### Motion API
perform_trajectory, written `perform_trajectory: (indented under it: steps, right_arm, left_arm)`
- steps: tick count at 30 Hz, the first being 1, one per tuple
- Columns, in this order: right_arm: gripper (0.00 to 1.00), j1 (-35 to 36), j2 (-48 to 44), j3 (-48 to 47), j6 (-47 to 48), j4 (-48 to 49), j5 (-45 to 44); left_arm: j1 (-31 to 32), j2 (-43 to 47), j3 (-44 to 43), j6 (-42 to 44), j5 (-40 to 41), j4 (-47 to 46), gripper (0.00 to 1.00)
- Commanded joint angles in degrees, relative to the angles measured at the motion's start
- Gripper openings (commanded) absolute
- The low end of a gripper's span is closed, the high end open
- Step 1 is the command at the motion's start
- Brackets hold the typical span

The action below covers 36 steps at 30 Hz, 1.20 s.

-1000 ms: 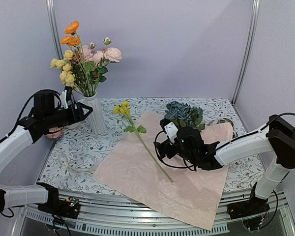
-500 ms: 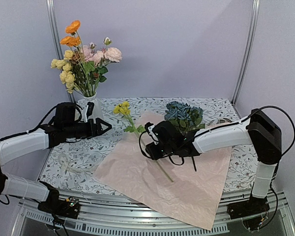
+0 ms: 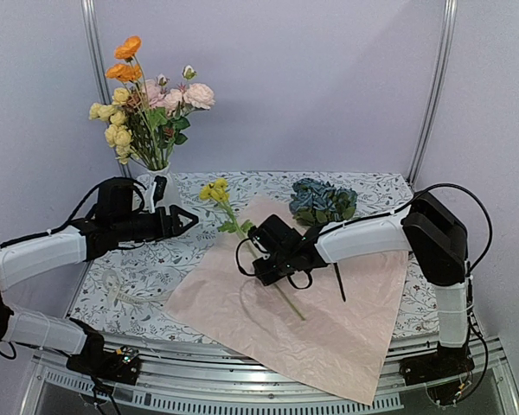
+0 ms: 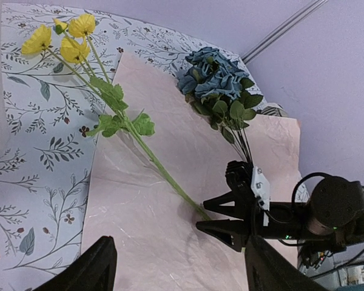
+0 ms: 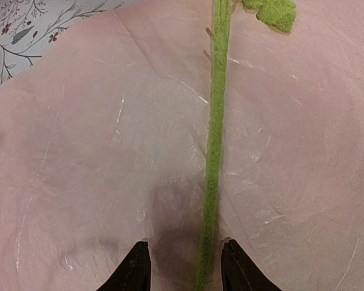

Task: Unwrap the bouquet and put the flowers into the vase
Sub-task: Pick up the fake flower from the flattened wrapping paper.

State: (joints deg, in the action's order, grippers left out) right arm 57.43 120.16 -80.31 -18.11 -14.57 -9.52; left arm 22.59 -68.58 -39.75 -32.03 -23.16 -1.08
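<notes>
green flower stem [image 5: 213, 151] on pink paper [image 3: 329, 328]: now straddled by the right claw [image 5: 185, 257], narrowed but not yet clenched. left claw [image 4: 182, 273] held released, empty. pickup for the vase [image 3: 152, 180] judged next.

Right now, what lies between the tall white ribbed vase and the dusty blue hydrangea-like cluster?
The yellow blooms of a long green-stemmed artificial flower, lying on the floral-patterned tablecloth between vase and cluster; the top external view shows it.
</notes>
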Motion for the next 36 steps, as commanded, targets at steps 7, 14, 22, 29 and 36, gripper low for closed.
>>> perform_trajectory:
  steps: [7,14,22,29,36]
  right_arm:
    - [0.41,-0.93,5.06,-3.77,-2.12,-6.03,-2.13]
    - [0.41,-1.28,7.27,-4.4,-2.71,-6.3,0.03]
    - [0.11,-1.3,7.98,-4.65,-2.96,-6.14,1.77]
    - [0.04,-1.27,1.51,-2.08,-3.08,-2.71,-0.41]
    - [0.04,-1.35,-5.95,1.29,-2.3,1.51,-2.35]
  left_arm:
    - [0.62,-0.71,-0.8,1.19,0.12,-1.05,0.75]
    - [0.61,-0.89,-1.25,1.28,0.03,-0.94,0.75]
    - [0.62,-0.51,-1.13,1.29,0.15,-0.35,0.75]
    - [0.61,0.02,-1.3,1.2,0.35,-0.06,0.75]
    - [0.7,-0.07,-1.04,0.59,0.24,-0.02,0.75]
